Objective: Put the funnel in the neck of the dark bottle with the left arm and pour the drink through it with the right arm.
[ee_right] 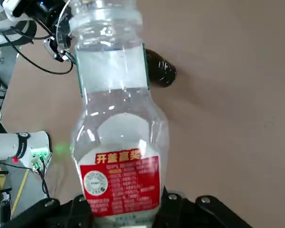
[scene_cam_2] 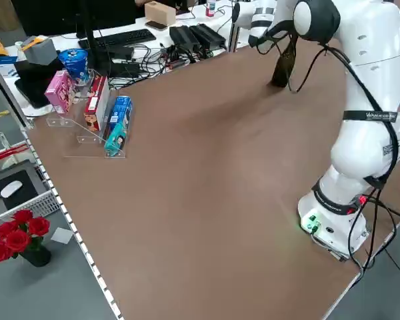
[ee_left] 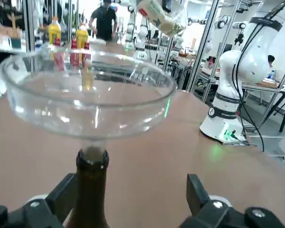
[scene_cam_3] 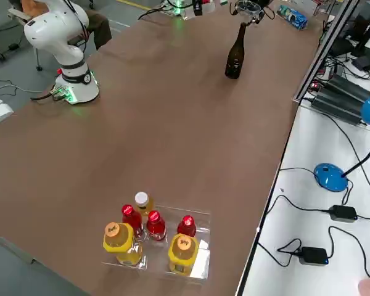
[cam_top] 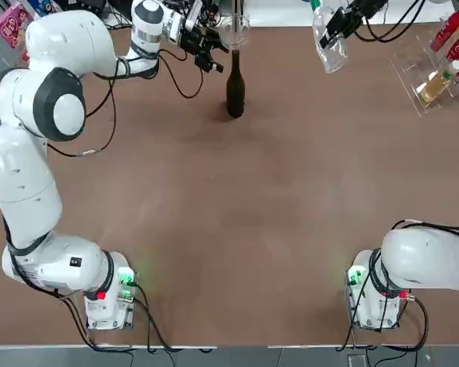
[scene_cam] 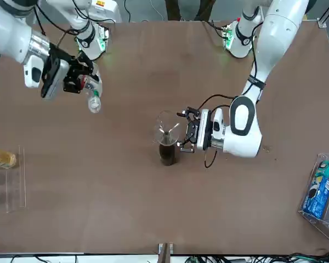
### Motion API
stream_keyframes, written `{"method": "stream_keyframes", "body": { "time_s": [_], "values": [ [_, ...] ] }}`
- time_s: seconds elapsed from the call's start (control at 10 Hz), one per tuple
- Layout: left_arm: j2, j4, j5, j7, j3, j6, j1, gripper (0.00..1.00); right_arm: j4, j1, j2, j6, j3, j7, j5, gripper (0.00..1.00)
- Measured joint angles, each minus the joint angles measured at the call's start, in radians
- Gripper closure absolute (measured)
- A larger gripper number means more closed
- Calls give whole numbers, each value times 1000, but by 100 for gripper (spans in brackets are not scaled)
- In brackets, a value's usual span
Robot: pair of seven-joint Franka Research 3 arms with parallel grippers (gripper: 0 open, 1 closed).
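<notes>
the funnel [ee_left: 88, 99] is already seated in the neck of the dark bottle [cam_top: 235, 92], its cone opening upward over the rim, so the left arm's share of the work looks done. the dark bottle stands upright near 12 o'clock on the table, seen from overhead with 12 pointing away from the robot. beside its neck, on the side towards 10 or 11 o'clock, the left gripper [ee_left: 130, 190] has its fingers spread wide, one to each side of the neck and gripping nothing; whether one finger brushes the glass, the views do not settle. the right gripper [ee_right: 128, 209] is clenched on the drink [ee_right: 118, 161], raised above the table at about 2 o'clock from the dark bottle and well apart from the funnel. the funnel's cone shows no liquid, and nothing is seen running from the drink, so the pouring appears to be what is left. the next move likely calls for bringing the drink's mouth over the cone and tipping it slowly; whether that mouth is uncapped cannot be told. with the left gripper not clasping the neck, a knock from the drink could unseat the light funnel or topple the slim bottle. farther out, a clear tray [scene_cam_3: 200, 265] of other bottles [scene_cam_3: 182, 253] lies at about 3 o'clock from the dark bottle, and a second tray [scene_cam_2: 93, 152] with packets [scene_cam_2: 119, 123] at roughly 10 o'clock.
</notes>
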State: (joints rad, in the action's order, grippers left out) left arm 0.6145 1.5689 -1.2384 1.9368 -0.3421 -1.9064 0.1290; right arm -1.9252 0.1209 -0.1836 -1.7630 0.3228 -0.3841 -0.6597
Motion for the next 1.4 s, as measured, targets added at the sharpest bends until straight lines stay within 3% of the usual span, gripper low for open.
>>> {"method": "stream_keyframes", "body": {
  "time_s": [0.2,0.6,0.7,1.0,1.4],
  "values": [
    [5,-6,-36,56,-4,0,0,0,11,0,-1,-22,55,132,23,61],
    [13,-24,-103,128,-5,0,1,0,38,-2,-3,-117,241,421,88,61],
    [17,-24,-108,140,-5,0,3,0,39,-2,-3,-130,270,458,101,61],
    [33,-24,-139,195,-6,-4,8,0,41,-2,-3,-133,284,501,116,61],
    [47,-24,-192,233,-8,-6,24,0,51,-2,-3,-196,356,551,117,61]
  ]
}}
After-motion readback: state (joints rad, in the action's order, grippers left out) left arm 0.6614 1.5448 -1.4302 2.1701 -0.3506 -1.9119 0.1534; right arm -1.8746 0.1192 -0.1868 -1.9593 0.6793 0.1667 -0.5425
